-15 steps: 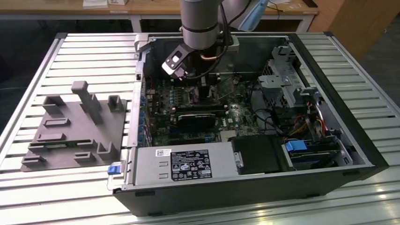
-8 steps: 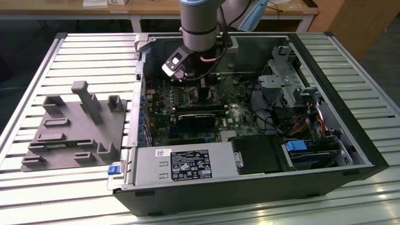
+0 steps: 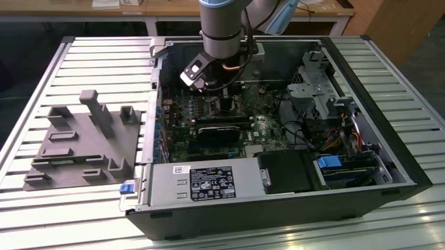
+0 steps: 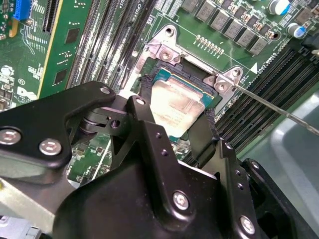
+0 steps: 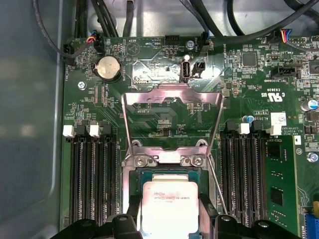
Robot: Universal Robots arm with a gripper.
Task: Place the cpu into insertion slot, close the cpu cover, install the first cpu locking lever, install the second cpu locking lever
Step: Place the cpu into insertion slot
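Observation:
My gripper (image 4: 175,113) reaches down into the open computer case (image 3: 361,78), over the insertion slot (image 4: 147,85). The cpu (image 4: 180,103), a small square chip with a dull metal top, lies level within the slot's black rim. One black finger presses on each of its two opposite sides, so the gripper is shut on it. In the first wrist view the cpu (image 5: 169,199) sits between the fingertips (image 5: 132,213), and the cpu cover (image 5: 172,91), a silvery frame, stands swung back beyond the slot. A thin wire lever (image 4: 279,110) sticks out beside the slot.
Long black memory slots (image 5: 89,179) flank the socket on both sides. A black card (image 3: 219,133) and the grey power supply box (image 3: 201,182) lie nearer the case's front. A grey fixture plate (image 3: 83,140) sits on the slatted table at the exterior view's left. Cables hang at the case's right.

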